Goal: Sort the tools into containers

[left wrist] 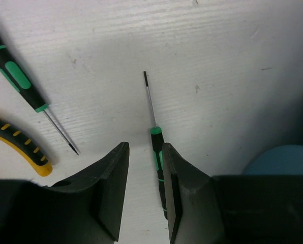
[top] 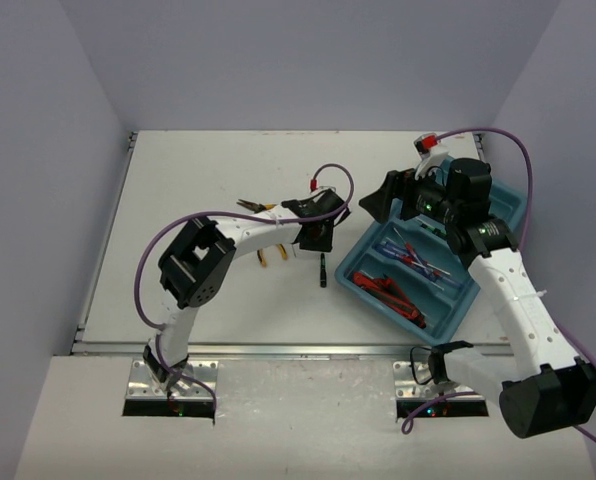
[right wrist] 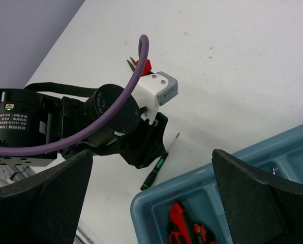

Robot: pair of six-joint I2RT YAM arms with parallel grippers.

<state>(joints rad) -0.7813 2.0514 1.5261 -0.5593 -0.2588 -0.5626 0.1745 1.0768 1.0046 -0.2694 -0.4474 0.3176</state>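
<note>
Teal tray [top: 356, 284], from above: sits on the right of the tabletop [top: 198, 180], its long compartments side by side. Red-handled pliers [top: 388, 290] lie in the near one, blue screwdrivers [top: 413, 255] with red tips in the one behind.
Black-green screwdriver [top: 322, 270], from above: slim, on bare tabletop just left of the tray, under the left fingers [top: 318, 242].
Yellow-handled pliers [top: 268, 257]: partly hidden beside the left arm.
Right fingers [top: 381, 197]: over the tray's far-left corner.
Left wrist: fingers apart, straddling the screwdriver's handle [left wrist: 155, 147], which lies close against one, with a clear gap to the other. Its thin shaft points away. A second black-green screwdriver [left wrist: 17, 73] lies off to the side.
Right wrist: fingers spread wide, holding nothing.
</note>
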